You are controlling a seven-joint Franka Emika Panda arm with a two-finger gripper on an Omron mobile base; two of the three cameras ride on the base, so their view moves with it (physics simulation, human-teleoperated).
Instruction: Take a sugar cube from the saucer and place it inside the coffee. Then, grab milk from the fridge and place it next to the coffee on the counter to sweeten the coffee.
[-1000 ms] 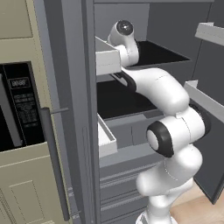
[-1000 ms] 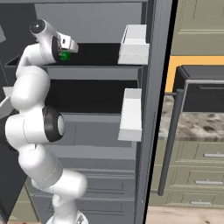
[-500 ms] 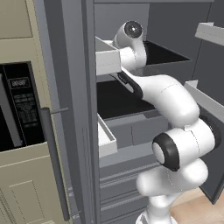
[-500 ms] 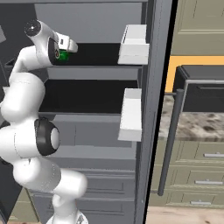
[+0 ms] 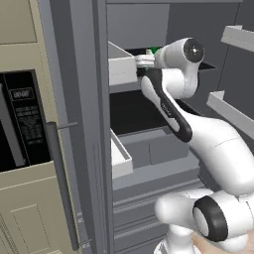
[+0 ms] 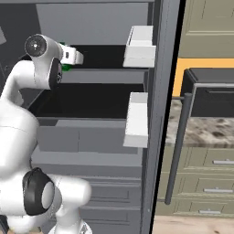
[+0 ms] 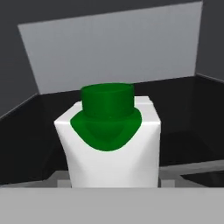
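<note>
Reaching into the fridge [image 5: 99,149], I have the gripper [image 6: 75,57] at the milk [image 7: 109,140] on the upper shelf's near edge, jaws seemingly pinching it though hidden, so next I'd lift it clear toward the counter [image 6: 205,130].

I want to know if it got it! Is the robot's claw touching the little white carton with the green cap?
Cannot tell. In the hand view the white milk carton sits close ahead, but the fingertips are hidden.
</note>
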